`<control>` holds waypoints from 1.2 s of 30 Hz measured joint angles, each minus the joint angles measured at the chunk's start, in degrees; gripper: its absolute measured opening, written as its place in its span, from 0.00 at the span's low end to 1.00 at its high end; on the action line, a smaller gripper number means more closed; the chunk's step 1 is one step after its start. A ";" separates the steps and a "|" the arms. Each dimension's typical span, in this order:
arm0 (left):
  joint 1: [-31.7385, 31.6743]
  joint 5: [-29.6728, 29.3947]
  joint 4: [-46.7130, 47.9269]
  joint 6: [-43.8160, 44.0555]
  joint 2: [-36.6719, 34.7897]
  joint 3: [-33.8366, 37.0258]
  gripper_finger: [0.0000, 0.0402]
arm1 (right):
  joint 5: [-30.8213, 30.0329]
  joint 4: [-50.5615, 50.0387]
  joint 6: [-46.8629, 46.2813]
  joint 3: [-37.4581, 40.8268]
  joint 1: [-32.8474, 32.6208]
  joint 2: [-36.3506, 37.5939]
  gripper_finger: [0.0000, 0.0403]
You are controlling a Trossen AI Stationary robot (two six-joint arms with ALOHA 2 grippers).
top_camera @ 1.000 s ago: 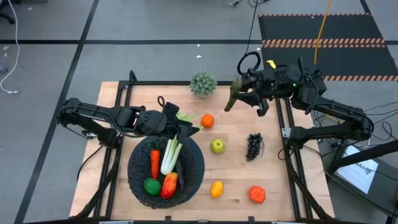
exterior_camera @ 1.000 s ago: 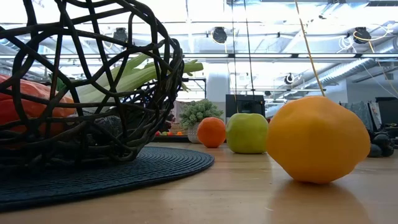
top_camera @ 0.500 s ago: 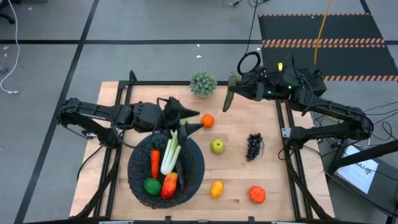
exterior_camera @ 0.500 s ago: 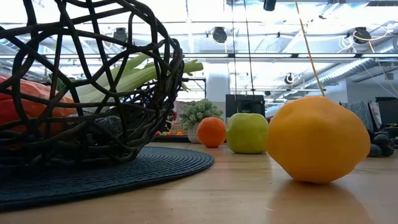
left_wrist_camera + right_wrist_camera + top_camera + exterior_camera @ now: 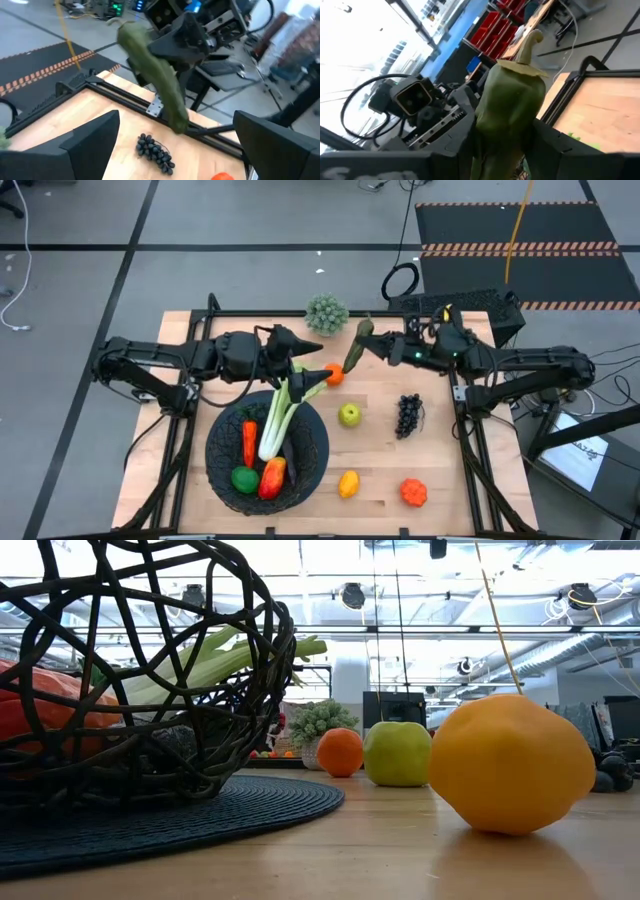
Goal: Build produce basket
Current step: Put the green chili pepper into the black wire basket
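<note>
- R gripper [image 5: 372, 348] clamped on dark green chili pepper [image 5: 354, 346], held in air over table's far side, just above the orange [image 5: 333, 374].
- L gripper [image 5: 312, 361] fingers spread wide, empty, above basket's far rim, facing the chili pepper.
- Basket [image 5: 312, 458] holds celery [image 5: 275, 420], carrot [image 5: 249, 442], mango [image 5: 272, 477], lime [image 5: 244, 478].
- On table [image 5: 440, 458]: green apple [image 5: 348, 414], grapes [image 5: 407, 414], lemon [image 5: 348, 483], tomato [image 5: 413, 492].

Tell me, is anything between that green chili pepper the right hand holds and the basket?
Yes. The left hand hangs open between the chili pepper and the basket, with the orange beside it.
</note>
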State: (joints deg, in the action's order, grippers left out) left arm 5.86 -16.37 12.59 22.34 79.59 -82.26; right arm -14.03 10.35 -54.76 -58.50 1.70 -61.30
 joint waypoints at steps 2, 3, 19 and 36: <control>-0.50 1.89 -0.27 -1.66 0.31 -0.01 0.96 | -2.26 2.40 -0.03 0.00 -1.66 -1.40 0.33; -0.87 2.86 -0.73 -2.14 0.78 -0.07 0.95 | -2.93 3.77 -0.03 0.00 -2.33 -2.16 0.33; -1.09 -1.23 -3.08 -0.29 5.73 0.00 0.61 | -4.98 14.73 2.20 0.00 -5.18 -8.96 0.33; -0.58 -1.12 -3.70 -0.77 5.53 0.00 0.20 | -0.95 14.62 6.61 -0.02 -5.20 -8.66 0.61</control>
State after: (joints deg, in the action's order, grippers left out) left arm 5.28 -17.49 8.89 21.58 85.12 -82.26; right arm -14.98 24.97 -48.14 -58.52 -3.51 -69.96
